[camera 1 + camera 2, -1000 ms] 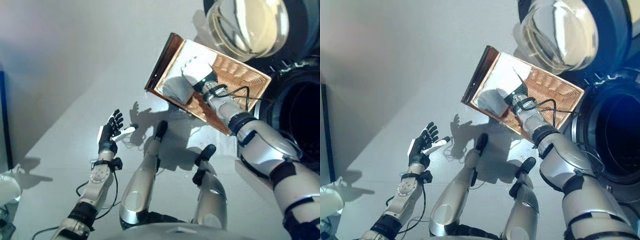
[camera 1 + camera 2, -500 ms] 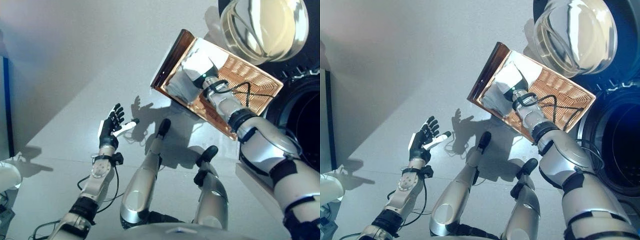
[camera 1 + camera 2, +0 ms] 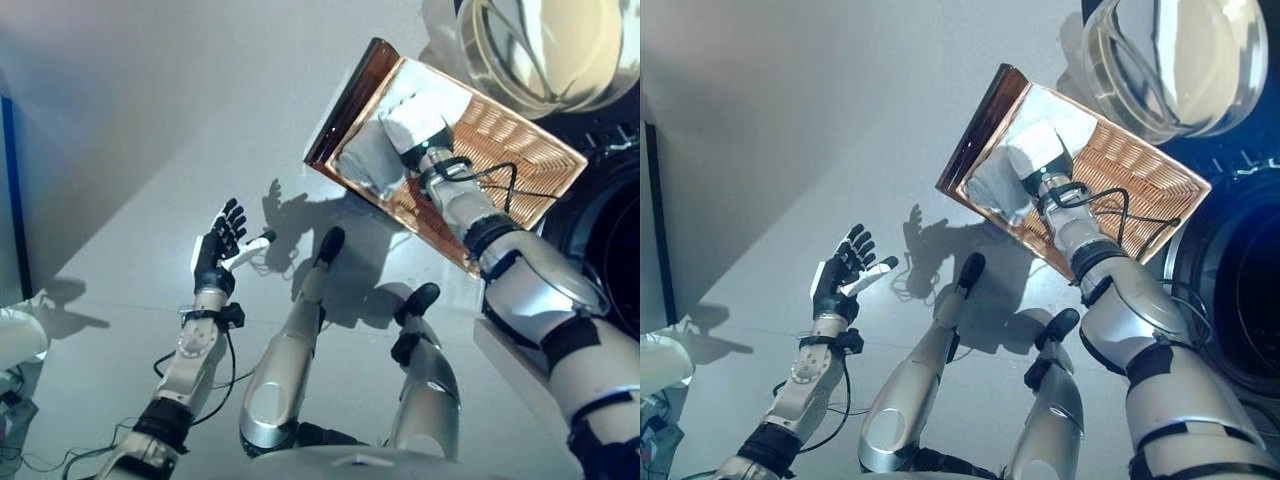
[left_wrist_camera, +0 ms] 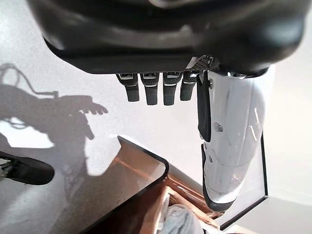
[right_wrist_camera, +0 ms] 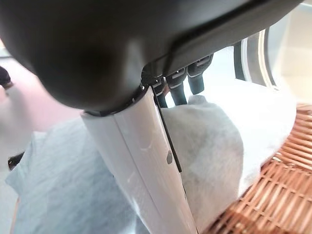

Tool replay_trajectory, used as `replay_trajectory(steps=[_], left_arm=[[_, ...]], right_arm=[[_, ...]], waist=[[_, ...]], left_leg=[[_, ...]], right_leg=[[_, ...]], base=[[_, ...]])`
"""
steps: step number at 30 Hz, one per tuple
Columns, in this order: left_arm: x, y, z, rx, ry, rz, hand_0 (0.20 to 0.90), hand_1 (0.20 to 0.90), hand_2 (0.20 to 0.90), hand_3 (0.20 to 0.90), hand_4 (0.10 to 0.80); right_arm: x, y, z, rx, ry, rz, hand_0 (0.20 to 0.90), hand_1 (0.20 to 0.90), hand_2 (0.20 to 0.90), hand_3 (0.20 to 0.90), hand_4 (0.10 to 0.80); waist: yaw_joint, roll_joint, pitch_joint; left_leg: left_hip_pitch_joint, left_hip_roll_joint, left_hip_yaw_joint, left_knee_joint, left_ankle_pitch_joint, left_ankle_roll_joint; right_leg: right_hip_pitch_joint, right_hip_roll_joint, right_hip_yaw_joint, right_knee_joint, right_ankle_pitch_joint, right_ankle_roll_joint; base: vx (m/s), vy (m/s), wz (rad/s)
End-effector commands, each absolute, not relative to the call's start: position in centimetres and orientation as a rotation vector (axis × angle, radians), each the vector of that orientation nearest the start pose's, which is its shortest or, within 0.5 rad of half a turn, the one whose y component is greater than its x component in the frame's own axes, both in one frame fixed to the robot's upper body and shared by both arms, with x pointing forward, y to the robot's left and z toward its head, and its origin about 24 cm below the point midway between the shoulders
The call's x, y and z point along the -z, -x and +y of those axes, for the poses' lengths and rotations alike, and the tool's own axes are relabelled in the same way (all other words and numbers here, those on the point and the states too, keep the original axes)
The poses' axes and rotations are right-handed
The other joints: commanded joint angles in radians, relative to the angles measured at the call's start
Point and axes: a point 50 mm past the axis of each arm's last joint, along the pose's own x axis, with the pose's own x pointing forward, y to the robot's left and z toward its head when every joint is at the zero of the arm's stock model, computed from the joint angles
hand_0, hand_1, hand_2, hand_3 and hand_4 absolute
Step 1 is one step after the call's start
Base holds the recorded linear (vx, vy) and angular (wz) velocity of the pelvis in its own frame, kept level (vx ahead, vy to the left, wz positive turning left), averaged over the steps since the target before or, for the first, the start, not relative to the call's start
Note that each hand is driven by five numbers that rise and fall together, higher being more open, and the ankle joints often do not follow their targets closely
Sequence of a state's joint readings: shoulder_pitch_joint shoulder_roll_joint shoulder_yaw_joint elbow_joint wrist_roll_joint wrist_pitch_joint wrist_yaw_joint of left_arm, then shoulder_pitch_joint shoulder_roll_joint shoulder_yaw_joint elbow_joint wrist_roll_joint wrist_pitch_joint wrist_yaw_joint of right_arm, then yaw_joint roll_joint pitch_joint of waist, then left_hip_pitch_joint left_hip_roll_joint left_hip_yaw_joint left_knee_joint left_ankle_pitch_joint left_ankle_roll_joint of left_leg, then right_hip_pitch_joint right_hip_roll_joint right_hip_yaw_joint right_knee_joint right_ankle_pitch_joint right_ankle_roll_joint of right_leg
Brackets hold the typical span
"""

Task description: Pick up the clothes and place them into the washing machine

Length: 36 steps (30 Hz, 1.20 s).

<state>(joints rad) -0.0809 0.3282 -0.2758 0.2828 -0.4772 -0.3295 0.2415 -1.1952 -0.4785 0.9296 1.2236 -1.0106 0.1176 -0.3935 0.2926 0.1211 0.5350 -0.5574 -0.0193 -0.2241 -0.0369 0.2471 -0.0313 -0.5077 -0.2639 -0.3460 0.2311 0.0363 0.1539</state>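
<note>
Right hand (image 3: pixel 1050 185) in wicker basket (image 3: pixel 520 140), touching pale clothes (image 3: pixel 385 150).
Its fingertips were buried in cloth. Left hand (image 3: pixel 215 250) hung released, well apart; washing machine (image 3: pixel 610 240) cut off by frame.

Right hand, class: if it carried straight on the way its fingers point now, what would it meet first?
The right hand points into the brown wicker basket, and its fingers already lie against the pale grey cloth there. So the cloth comes first; how deep the pile goes is unclear.
</note>
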Motion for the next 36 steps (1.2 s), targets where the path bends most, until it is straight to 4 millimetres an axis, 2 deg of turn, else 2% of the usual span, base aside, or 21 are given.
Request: replay_trajectory(steps=[1, 6, 12, 23, 24, 27, 36], left_arm=[[-5.5, -25.4, 19.4, -0.111, 0.147, -0.218, 0.9, 0.9, 0.9, 0.9, 0.8], [-6.2, -25.3, 18.5, -0.079, 0.187, -0.245, 0.9, 0.9, 0.9, 0.9, 0.8], [-6.6, -25.2, 18.2, -0.067, 0.193, -0.259, 0.9, 0.9, 0.9, 0.9, 0.8], [-7.3, -25.0, 18.5, -0.069, 0.191, -0.29, 0.9, 0.9, 0.9, 0.9, 0.8], [-7.4, -25.0, 18.6, -0.071, 0.19, -0.295, 0.9, 0.9, 0.9, 0.9, 0.8], [-7.4, -25.0, 18.7, -0.069, 0.182, -0.293, 0.9, 0.9, 0.9, 0.9, 0.8], [-7.3, -24.8, 19.0, -0.063, 0.157, -0.286, 0.9, 0.9, 0.9, 0.9, 0.8]], right_arm=[[-23.4, -42.1, -20.8, 0.367, 2.234, -0.327, 0.9, 0.9, 0.9, 0.9, 0.8], [-24.7, -41.8, -22.4, 0.436, 2.235, -0.296, 0.9, 0.9, 0.9, 0.9, 0.8], [-26.3, -41.5, -23.2, 0.509, 2.214, -0.31, 0.9, 0.9, 0.9, 0.9, 0.8], [-28.8, -41.3, -23.1, 0.597, 2.156, -0.362, 0.9, 0.9, 0.9, 0.9, 0.8], [-28.9, -41.3, -23.1, 0.602, 2.145, -0.36, 0.782, 0.782, 0.782, 0.782, 0.716], [-28.9, -41.3, -23.3, 0.612, 2.125, -0.351, 0.2, 0.2, 0.2, 0.2, 0.3], [-28.7, -41.4, -22.8, 0.592, 2.103, -0.363, 0.2, 0.2, 0.2, 0.2, 0.3]], waist=[[0.026, 0.004, -0.015], [0.024, 0.015, -0.015], [0.023, 0.024, -0.015], [0.031, 0.042, -0.015], [0.032, 0.046, -0.015], [0.032, 0.047, -0.015], [0.032, 0.04, -0.015]], left_leg=[[-0.073, -0.03, 0.053, 0.038, -0.061, -0.046], [-0.124, -0.03, 0.05, 0.047, -0.058, -0.047], [-0.17, -0.033, 0.043, 0.065, -0.06, -0.046], [-0.243, -0.043, 0.029, 0.085, -0.054, -0.046], [-0.25, -0.047, 0.025, 0.085, -0.051, -0.045], [-0.26, -0.051, 0.022, 0.086, -0.048, -0.044], [-0.252, -0.053, 0.017, 0.089, -0.047, -0.041]], right_leg=[[-0.035, -0.035, 0.045, 0.014, -0.041, -0.01], [-0.096, -0.034, 0.048, 0.05, -0.055, -0.013], [-0.15, -0.038, 0.056, 0.088, -0.072, -0.018], [-0.228, -0.041, 0.059, 0.14, -0.09, -0.021], [-0.24, -0.041, 0.06, 0.15, -0.092, -0.021], [-0.25, -0.043, 0.061, 0.158, -0.096, -0.021], [-0.243, -0.042, 0.067, 0.157, -0.091, -0.022]], base=[[0.006, -0.014, 0.05], [-0.006, -0.003, 0.03], [-0.012, -0.009, 0.03], [-0.027, -0.008, 0.06], [-0.023, 0.006, 0.04], [-0.034, 0.001, 0.05], [-0.024, 0.005, 0.03]])
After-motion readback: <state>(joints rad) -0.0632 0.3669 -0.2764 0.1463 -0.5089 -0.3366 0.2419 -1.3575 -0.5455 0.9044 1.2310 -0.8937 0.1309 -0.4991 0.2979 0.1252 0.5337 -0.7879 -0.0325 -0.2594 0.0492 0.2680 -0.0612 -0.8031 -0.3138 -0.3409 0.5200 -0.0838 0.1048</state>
